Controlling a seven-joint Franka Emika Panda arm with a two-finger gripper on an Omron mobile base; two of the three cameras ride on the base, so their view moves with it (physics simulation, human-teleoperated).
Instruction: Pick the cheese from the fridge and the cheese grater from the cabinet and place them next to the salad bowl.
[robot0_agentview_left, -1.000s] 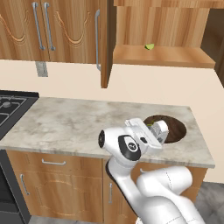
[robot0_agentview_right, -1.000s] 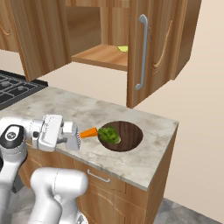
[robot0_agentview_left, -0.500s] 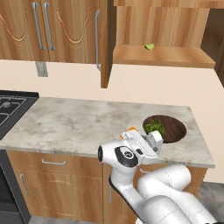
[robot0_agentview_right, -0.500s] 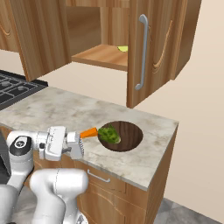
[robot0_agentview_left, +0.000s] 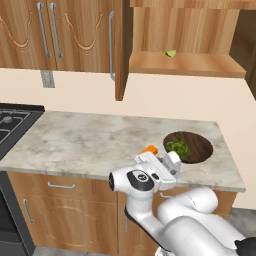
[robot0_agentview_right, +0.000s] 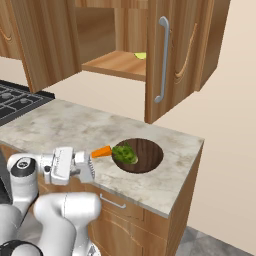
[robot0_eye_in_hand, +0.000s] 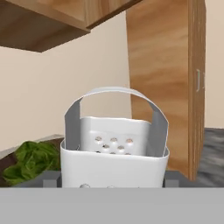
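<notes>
Clamped on the cheese grater (robot0_eye_in_hand: 114, 151), my gripper (robot0_agentview_left: 167, 167) had sunk lower beside the salad bowl (robot0_agentview_left: 200, 148). Cheese (robot0_agentview_right: 101, 151) already lay there; only set-down seemed left.

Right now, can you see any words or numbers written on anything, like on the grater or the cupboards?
No words, numbers or signs can be read on anything.
The grater has holes, no writing.
The cabinet doors show wood grain and a curved groove, no label.
The bowl, the cheese and the counter carry no writing.
</notes>
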